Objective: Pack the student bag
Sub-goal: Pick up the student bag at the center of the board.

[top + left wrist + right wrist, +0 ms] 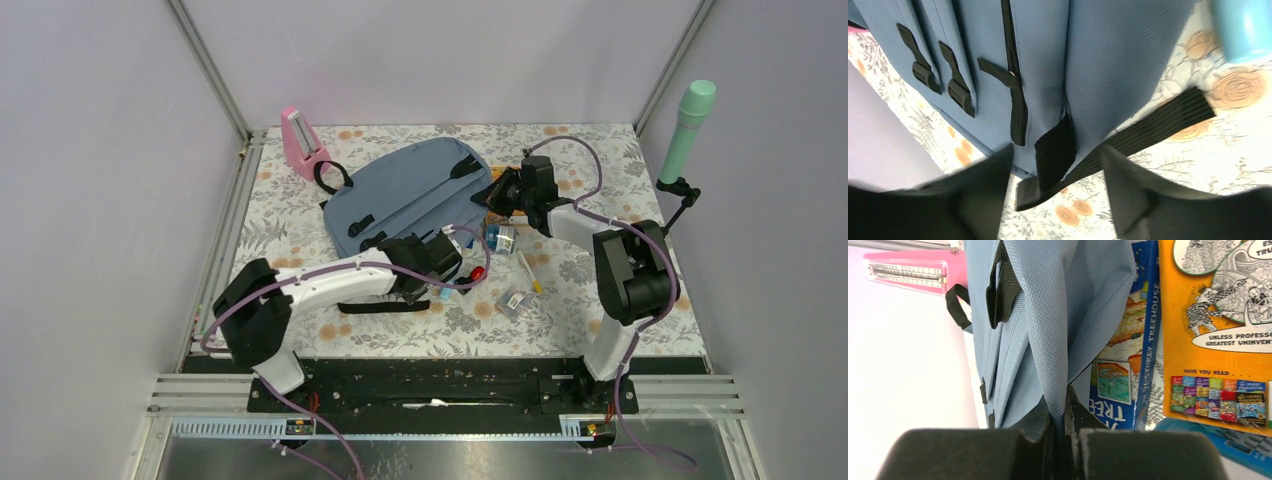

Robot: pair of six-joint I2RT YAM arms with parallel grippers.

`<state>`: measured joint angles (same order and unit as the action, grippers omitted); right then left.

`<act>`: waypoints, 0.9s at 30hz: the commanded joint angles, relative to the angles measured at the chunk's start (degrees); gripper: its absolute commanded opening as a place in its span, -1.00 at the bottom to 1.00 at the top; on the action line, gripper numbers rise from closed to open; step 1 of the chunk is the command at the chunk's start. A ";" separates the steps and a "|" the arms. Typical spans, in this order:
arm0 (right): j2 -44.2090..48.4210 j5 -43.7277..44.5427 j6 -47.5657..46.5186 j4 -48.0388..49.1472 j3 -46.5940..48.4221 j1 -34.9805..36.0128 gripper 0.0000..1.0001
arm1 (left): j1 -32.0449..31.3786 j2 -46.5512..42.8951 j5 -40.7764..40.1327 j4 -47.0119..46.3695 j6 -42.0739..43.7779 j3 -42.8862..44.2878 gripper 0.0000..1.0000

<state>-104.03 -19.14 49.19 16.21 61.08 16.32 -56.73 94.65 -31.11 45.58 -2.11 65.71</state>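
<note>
Floral table; only wrist view shows right claw pinching student bag.

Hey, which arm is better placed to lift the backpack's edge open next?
Right, probably. The right end effector is shut on a fold of the backpack, so it need only lift. The left end effector hangs open over a black strap, gripping nothing.

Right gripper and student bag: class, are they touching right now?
Touching. The right wrist view shows the right gripper, jaws shut, pinching a fold of the student bag's grey-blue fabric.
</note>
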 commanded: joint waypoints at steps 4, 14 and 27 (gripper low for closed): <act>9.22 -1.53 -3.69 3.17 -4.81 1.59 -1.00 | -0.62 -11.94 4.31 -7.23 0.76 -0.23 0.85; 18.39 -0.77 -17.30 -3.50 12.15 7.93 -1.00 | 9.77 -30.04 20.96 -10.62 -1.27 2.82 0.97; 22.44 -1.19 -31.90 -12.69 32.89 13.65 -1.00 | 27.59 -35.76 36.71 -17.97 -7.62 4.96 0.98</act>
<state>-85.76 -20.64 25.28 0.25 83.94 28.58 -30.96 60.80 1.43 34.59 -7.64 72.49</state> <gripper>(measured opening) 0.055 0.985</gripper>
